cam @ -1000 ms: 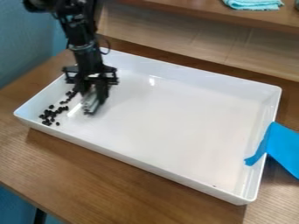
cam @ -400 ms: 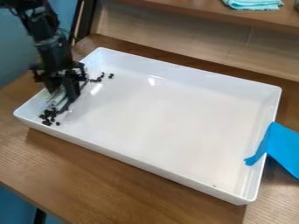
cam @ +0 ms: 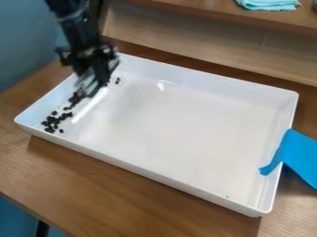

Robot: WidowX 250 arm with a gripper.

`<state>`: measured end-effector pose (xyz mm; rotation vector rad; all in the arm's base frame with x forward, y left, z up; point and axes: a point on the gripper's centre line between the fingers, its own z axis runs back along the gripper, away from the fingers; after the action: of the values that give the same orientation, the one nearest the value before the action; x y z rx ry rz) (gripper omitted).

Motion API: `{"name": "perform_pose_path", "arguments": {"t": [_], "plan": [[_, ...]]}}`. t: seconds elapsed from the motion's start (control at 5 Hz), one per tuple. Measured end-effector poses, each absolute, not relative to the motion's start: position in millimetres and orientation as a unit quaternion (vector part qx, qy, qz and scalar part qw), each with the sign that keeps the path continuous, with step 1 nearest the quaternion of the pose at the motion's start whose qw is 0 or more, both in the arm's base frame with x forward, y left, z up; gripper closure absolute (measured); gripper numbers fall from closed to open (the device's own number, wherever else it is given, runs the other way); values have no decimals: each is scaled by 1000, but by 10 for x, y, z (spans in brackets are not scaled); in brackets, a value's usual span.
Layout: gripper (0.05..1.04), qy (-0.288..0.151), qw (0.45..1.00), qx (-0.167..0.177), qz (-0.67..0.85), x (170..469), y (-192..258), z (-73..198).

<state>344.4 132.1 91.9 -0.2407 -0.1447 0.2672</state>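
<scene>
The black gripper hangs, somewhat blurred, over the left part of a large white tray, close to its upper-left end. A pale grey, streaked piece is at its lower end; how the two are joined is unclear. Small black bits lie right below and beside this piece. More black bits are scattered in a loose cluster near the tray's left corner. A few others lie just right of the gripper, near the tray's back wall.
A blue cloth or sheet hangs over the tray's right rim. The tray stands on a brown wooden table. Behind it rises a wooden panel with a shelf, on which a folded turquoise cloth lies.
Since the latest earlier frame, the gripper has moved up and right, away from the left corner cluster, uncovering bits there. Compared with the oldest frame, a few bits now lie farther back.
</scene>
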Motion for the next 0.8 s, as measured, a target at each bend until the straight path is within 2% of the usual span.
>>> {"name": "perform_pose_path", "arguments": {"t": [0.2,0.4,0.6,0.8], "plan": [[687,-70,981,-106,148,3704,1277,807],[687,-73,978,-82,177,3891,1430,584],[687,-67,978,-67,186,3941,1538,419],[687,-76,975,-52,200,3909,1698,417]]}}
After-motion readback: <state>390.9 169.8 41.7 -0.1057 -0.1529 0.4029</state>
